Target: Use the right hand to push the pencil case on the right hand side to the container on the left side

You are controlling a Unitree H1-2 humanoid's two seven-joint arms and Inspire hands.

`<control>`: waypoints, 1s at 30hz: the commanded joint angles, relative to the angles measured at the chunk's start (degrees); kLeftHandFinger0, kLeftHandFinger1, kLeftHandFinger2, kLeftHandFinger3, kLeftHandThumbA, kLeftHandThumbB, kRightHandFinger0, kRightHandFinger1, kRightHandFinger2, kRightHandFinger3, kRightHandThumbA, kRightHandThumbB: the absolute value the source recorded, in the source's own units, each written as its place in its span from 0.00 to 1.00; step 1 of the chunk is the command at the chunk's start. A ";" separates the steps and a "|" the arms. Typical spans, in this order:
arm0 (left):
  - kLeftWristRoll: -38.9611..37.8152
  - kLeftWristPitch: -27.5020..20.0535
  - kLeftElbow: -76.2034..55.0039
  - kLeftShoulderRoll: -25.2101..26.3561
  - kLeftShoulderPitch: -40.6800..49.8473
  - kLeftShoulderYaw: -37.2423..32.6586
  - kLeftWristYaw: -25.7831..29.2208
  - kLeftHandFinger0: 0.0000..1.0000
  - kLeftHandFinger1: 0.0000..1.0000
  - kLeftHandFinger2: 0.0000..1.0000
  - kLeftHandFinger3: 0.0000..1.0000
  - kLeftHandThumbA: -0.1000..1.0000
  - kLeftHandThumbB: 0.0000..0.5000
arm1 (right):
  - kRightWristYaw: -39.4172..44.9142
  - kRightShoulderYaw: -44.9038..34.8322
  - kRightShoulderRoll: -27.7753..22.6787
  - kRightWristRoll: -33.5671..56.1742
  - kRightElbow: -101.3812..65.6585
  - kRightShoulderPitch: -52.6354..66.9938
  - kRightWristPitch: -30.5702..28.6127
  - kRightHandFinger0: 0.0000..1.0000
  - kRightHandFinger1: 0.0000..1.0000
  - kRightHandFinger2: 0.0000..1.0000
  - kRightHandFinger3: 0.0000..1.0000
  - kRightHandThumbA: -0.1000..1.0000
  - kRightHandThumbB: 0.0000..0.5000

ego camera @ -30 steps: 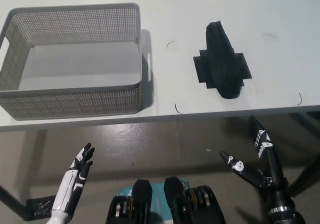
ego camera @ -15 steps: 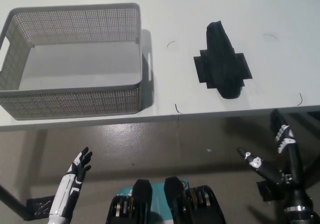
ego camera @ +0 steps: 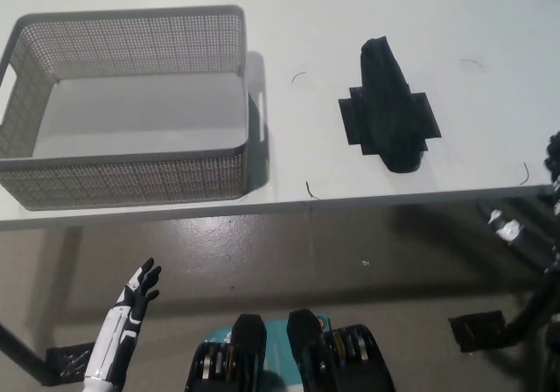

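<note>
Hanging low at the bottom left, the white left hand (ego camera: 136, 289) rests over the grey floor (ego camera: 289, 252) with its fingers spread apart and nothing in them. Over at the right edge, the black right hand (ego camera: 541, 226) peeks in beside the front of the desk (ego camera: 297, 24); most of it is cut off by the edge of the picture, so I cannot tell if it is loose or closed, and it is not touching anything on the desk. Up on the white desk, the black pencil case (ego camera: 388, 108) lies on the right side on a flat black mat (ego camera: 430, 121), with its thin end pointing away from the robot. It is well apart from the right hand. On the left side of the desk sits the grey mesh container (ego camera: 131, 178), a box with holes in its walls. A wide bare strip of desk lies between the container and the pencil case.
</note>
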 commanded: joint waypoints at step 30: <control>0.60 -1.58 -2.07 1.29 0.15 0.12 -0.78 1.00 1.00 1.00 1.00 1.00 1.00 | 9.81 -2.83 -6.15 16.43 32.03 -35.32 2.64 1.00 1.00 1.00 1.00 1.00 0.73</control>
